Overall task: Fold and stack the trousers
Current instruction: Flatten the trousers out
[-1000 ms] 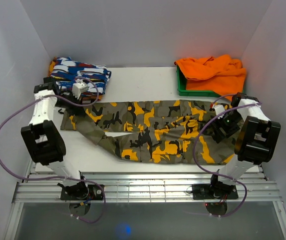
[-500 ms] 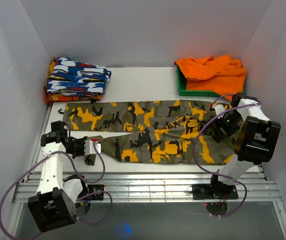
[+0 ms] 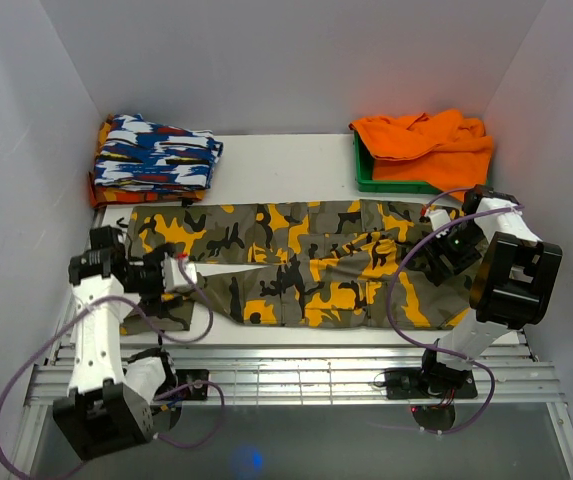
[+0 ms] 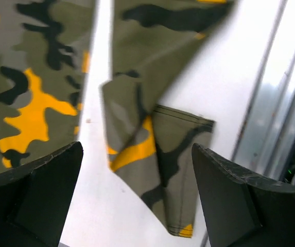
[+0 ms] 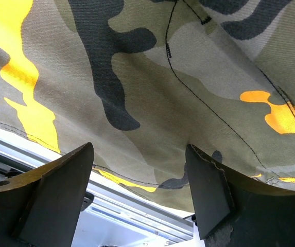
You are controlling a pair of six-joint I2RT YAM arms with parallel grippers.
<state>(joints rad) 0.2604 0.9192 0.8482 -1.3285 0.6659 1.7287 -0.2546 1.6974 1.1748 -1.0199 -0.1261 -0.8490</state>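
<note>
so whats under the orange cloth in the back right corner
A green tray: only its front wall and left edge show below the orange cloth. The cloth covers the tray's inside, so anything else in it cannot be seen.

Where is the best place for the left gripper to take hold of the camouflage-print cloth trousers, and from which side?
Take the camouflage-print cloth trousers by the stitched cuff of the near leg, which lies folded over itself. Come straight down from above, where the open left gripper hangs: the cloth lies flat, and only that doubled fold probably offers an edge to pinch.
</note>
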